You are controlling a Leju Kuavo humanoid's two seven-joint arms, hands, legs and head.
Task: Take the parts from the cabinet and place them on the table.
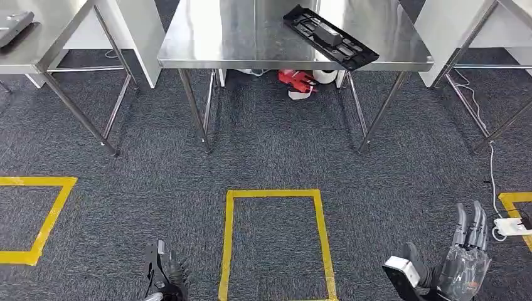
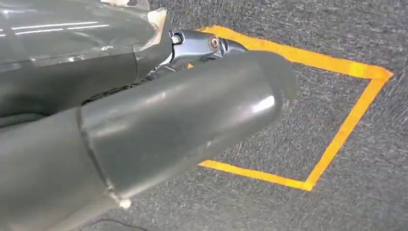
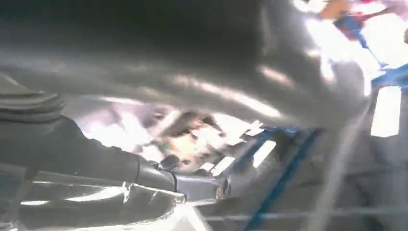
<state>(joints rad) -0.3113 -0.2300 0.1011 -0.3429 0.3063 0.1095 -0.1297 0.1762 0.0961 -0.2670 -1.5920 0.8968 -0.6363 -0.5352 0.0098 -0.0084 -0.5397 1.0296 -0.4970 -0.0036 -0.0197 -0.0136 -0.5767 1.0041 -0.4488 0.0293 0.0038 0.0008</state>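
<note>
Grey carpet [image 1: 270,150] with yellow tape square [image 1: 276,194]. Beyond it, steel table [image 1: 219,44] bearing black slotted plastic part [image 1: 329,34]. Left hand [image 1: 164,276] cut off, grip undeterminable; right hand [image 1: 467,251] empty, fingers extended.

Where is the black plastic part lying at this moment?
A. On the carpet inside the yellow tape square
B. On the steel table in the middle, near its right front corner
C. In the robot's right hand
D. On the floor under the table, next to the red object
B: in the head view the black plastic part lies flat on the middle steel table, angled toward its right front corner, while the right hand hangs low over the carpet holding nothing.
</note>
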